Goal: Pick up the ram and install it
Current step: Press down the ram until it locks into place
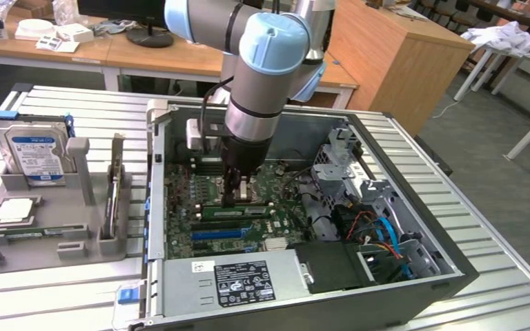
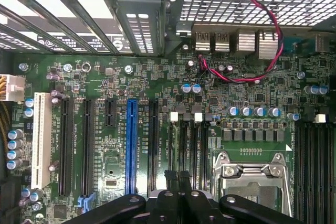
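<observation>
RAM (image 1: pixel 237 213) lies along its motherboard slot beneath the pressed-together gripper (image 1: pixel 235 200) (fingertips empty), and uneven pressure could leave 1 end unseated.

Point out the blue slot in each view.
Exterior view: the blue slot lies on the board inside the case, between the gripper and the power supply.
Wrist view: the blue slot runs as a long strip among the black slots, close to the gripper.
Shared landmark: the gripper, shut, just beside the blue slot in both.
</observation>
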Robot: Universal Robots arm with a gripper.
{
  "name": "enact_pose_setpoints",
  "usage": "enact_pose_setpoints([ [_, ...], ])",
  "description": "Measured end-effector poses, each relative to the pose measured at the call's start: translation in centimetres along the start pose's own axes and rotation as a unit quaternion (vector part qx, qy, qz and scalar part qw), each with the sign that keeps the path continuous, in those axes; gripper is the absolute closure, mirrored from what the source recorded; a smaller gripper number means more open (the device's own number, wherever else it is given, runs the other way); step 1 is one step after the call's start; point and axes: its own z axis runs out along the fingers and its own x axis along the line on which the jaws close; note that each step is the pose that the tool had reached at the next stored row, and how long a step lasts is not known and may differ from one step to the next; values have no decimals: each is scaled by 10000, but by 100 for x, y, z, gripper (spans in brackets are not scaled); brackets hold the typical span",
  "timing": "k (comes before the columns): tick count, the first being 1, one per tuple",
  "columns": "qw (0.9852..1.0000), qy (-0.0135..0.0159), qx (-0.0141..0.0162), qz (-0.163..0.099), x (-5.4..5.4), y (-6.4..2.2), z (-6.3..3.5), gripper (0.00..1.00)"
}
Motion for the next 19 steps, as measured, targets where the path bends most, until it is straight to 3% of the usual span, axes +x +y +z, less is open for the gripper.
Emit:
enact_pose_setpoints([
  [19,10000,-2,1,0,1,-1,33,89],
])
